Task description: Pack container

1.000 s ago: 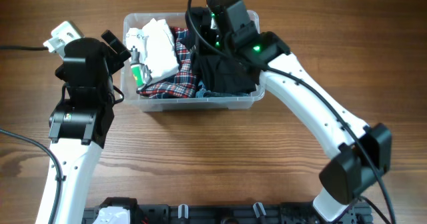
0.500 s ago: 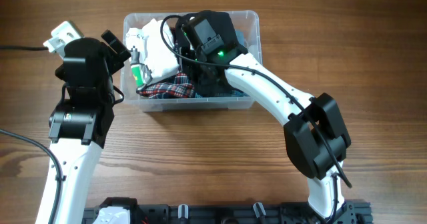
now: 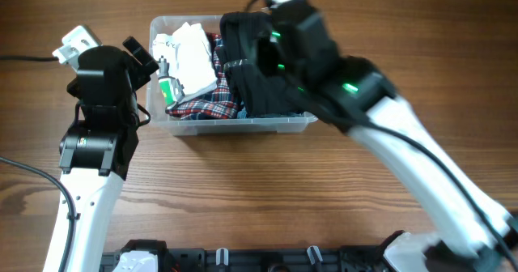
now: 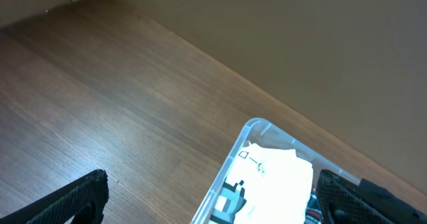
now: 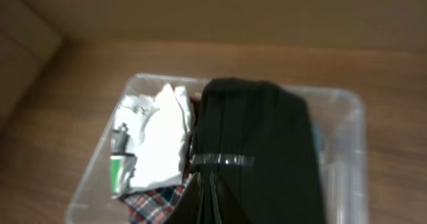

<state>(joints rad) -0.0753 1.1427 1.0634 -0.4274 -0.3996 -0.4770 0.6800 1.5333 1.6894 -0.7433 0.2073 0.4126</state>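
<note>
The clear container (image 3: 243, 125) stands at the back centre of the table, and it also shows in the right wrist view (image 5: 350, 124) and the left wrist view (image 4: 227, 177). It holds a white packet (image 3: 194, 57), a plaid cloth (image 3: 206, 102) and a green tube (image 3: 168, 86). My right gripper (image 5: 210, 184) is shut and empty above a black folded bundle (image 3: 259, 70) with a clear tape band, over the container's right half. My left gripper (image 4: 213, 207) is open and empty, just left of the container.
The right arm (image 3: 405, 142) runs from the lower right across the table to the container and is blurred. The left arm (image 3: 97, 134) stands at the left. A black rail (image 3: 259, 260) lies along the front edge. A cable (image 3: 20, 59) trails at the far left.
The right arm has swung back out to the right and its wrist has shifted over the container. The black bundle still lies in the container. The left arm has not moved.
</note>
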